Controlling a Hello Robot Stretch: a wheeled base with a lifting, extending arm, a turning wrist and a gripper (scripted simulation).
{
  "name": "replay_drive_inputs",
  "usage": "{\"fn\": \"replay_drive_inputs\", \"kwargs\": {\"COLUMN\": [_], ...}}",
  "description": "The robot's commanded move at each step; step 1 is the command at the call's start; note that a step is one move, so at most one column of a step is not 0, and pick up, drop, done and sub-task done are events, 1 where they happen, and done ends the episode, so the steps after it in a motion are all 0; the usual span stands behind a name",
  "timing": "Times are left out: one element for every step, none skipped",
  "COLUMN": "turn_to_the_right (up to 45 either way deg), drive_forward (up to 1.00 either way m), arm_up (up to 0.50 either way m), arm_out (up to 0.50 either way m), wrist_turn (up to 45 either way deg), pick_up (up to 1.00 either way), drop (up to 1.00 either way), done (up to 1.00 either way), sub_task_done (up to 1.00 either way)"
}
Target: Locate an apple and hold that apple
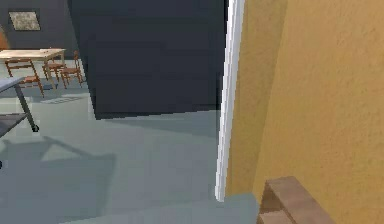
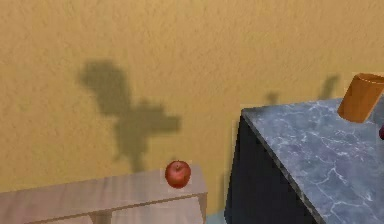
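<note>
1 apple [image 2: 178, 174] is seen on a wooden shelf [image 2: 90, 195], near its right end, before a yellow wall [image 2: 200, 50]. A dark counter [image 2: 320, 150] is noted just right. The gripper's jaw state cannot be told.

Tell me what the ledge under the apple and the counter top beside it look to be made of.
The ledge looks like pale, matte wood: light brown with faint lengthwise grain. The counter top looks like polished stone, perhaps marble: blue-grey with pale mottled veining. Its dark side panel is plain, so its material stays open.
</note>
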Motion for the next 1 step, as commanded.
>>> {"fn": "replay_drive_inputs", "kwargs": {"turn_to_the_right": [0.0], "drive_forward": [0.00], "arm_up": [0.00], "arm_out": [0.28], "wrist_turn": [0.0], "pick_up": [0.00], "drop": [0.00], "done": [0.00], "sub_task_done": [0.00]}}
